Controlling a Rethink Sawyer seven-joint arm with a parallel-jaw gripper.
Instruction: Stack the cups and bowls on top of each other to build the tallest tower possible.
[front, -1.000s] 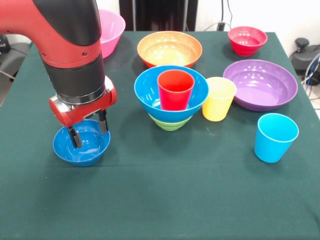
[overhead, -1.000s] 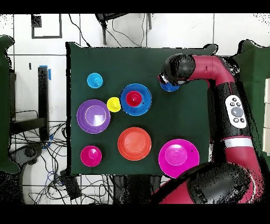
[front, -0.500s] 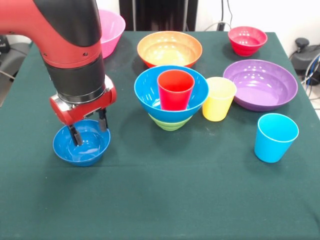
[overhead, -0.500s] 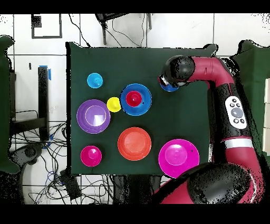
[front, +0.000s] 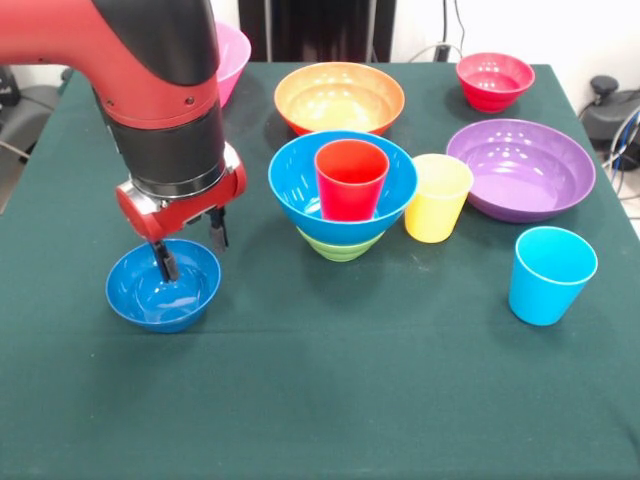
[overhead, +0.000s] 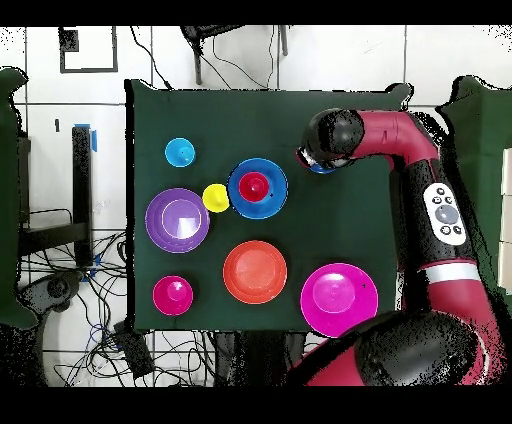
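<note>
The small blue bowl (front: 162, 286) rests on the green cloth at the front left. My gripper (front: 190, 250) hangs open over its far right rim, one finger (front: 163, 263) inside the bowl and the other outside it. The tower stands mid-table: a green bowl (front: 340, 246) at the bottom, the large blue bowl (front: 295, 185) on it, and the red cup (front: 351, 178) upright inside. Just right of it is the yellow cup (front: 437, 197); the sky-blue cup (front: 550, 274) stands alone further right. In the overhead view the arm's wrist (overhead: 330, 138) covers the gripper, and only a sliver of the small blue bowl (overhead: 322, 168) shows.
The orange bowl (front: 339, 97) sits behind the tower, the pink bowl (front: 232, 55) at the back left behind the arm, the small red bowl (front: 494, 80) at the back right, and the purple bowl (front: 520, 168) right of the yellow cup.
My gripper has moved right and slightly back: both fingers were inside the small blue bowl, now one is outside its rim. The bowl has stayed put.
</note>
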